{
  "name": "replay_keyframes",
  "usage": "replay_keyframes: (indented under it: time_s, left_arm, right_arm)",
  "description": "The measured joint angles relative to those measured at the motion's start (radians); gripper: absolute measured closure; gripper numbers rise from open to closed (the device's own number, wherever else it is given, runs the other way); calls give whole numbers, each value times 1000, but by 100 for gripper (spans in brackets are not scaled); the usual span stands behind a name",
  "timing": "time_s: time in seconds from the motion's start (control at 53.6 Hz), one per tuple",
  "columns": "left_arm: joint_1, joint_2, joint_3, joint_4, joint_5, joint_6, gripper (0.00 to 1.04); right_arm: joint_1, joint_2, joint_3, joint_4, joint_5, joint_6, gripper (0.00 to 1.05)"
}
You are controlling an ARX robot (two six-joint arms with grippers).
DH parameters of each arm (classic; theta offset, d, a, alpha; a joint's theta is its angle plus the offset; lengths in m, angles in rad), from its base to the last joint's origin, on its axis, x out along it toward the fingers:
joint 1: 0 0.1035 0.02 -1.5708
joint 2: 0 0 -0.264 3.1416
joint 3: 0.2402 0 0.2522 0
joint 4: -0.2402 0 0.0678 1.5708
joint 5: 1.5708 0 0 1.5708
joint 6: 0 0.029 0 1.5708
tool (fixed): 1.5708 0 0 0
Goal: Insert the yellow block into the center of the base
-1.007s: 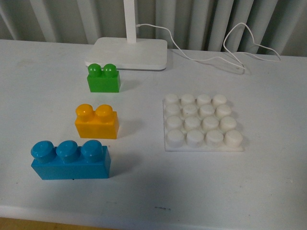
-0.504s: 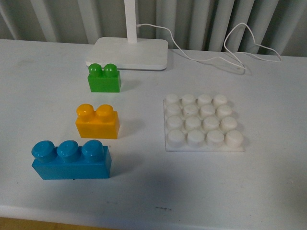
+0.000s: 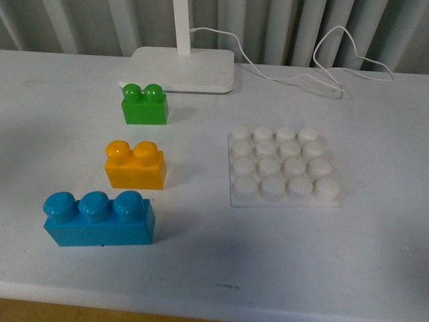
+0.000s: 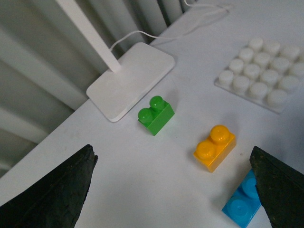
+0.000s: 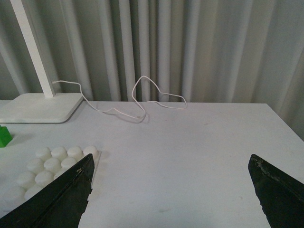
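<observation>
- Yellow block (image 3: 135,168): standing studs up, left of the base (image 3: 284,166), not touching it.
- Green block (image 3: 144,105) is beyond it, blue block (image 3: 98,219) nearer.
- Left gripper (image 4: 172,156) and right gripper (image 5: 171,161): fingers spread wide, holding nothing.

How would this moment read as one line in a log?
yellow block: on table, untouched | base: bare, right of block | left hand: open, empty | right hand: open, empty

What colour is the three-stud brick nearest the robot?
Blue, three round studs on top; the front view shows it best.
</observation>
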Motion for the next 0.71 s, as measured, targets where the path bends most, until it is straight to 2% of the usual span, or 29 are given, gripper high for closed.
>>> replay_keyframes:
  time_s: [0.261,0.429,0.578,0.709]
  left_arm:
    - [-107,270,293,-352,-46,410,6]
    - [-162,406,422,-496,-114,572,6]
    - [-191,511,512,-532,-198,645,6]
    - [-217,595,563,-542,-209,653,6]
  right_arm:
    - [0,0,0,0,0,0,9]
    - [0,0,0,0,0,0,9]
    - [0,0,0,0,0,0,9]
    - [0,0,0,0,0,0,9]
